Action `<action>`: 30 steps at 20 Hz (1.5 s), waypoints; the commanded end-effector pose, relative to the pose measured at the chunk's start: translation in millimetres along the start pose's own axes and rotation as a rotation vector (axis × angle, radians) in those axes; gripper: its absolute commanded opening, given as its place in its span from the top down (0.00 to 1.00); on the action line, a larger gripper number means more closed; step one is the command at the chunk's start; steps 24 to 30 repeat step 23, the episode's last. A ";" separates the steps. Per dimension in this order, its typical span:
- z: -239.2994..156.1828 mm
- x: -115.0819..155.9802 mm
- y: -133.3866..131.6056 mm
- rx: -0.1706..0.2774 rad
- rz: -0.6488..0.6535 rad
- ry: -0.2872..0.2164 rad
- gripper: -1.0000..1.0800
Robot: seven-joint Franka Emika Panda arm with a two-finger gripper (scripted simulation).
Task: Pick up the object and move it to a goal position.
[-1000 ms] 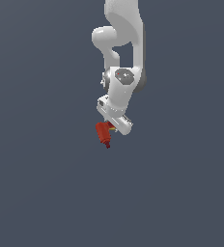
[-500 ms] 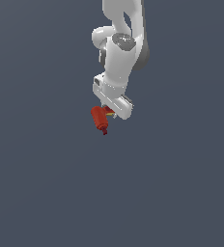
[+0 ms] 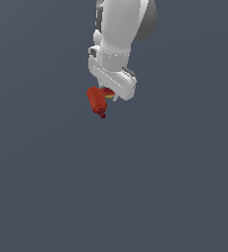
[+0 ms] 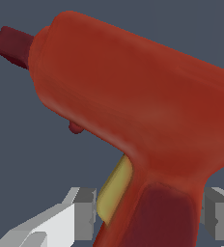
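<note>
Drill [image 3: 96, 100] hangs just below the gripper [image 3: 107, 96], clamped by its handle between the two fingers [image 4: 82, 212], well above anything else; the background is plain grey and no surface shows beneath it. In the wrist view the fingers sit on either side of the dark grip at the top of the handle, pressed against it, with the yellow trigger [image 4: 115, 190] just beside one pad. The chunky body and dark tip [image 4: 11, 42] stick out sideways from the handle, away from the fingers.

The main risk, as I judge it, is rotation in the grasp. The heavy body lies off to one side of the pinch line, so its weight would tend to swing the drill nose-down about the pads, more so if the arm speeds up or stops sharply. In the exterior view the tip already points down and slightly to that view's right, so some tilt may be present.

A second risk is slipping out altogether: the hold is high on the handle, on a rounded, tapering surface, and only a small part of it is between the pads.

No goal marker is visible in either view, so how far the drill is from it cannot be told.
</note>
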State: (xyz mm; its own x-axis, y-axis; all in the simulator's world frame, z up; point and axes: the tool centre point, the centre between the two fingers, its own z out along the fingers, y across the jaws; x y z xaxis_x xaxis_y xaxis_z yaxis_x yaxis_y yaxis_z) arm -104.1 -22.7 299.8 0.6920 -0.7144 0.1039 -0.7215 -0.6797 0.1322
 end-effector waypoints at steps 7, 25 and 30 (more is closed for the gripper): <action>-75.8 9.7 16.6 0.003 0.000 0.002 1.00; -121.7 17.2 23.6 0.003 -0.003 0.003 1.00; -121.7 17.2 23.6 0.003 -0.003 0.003 1.00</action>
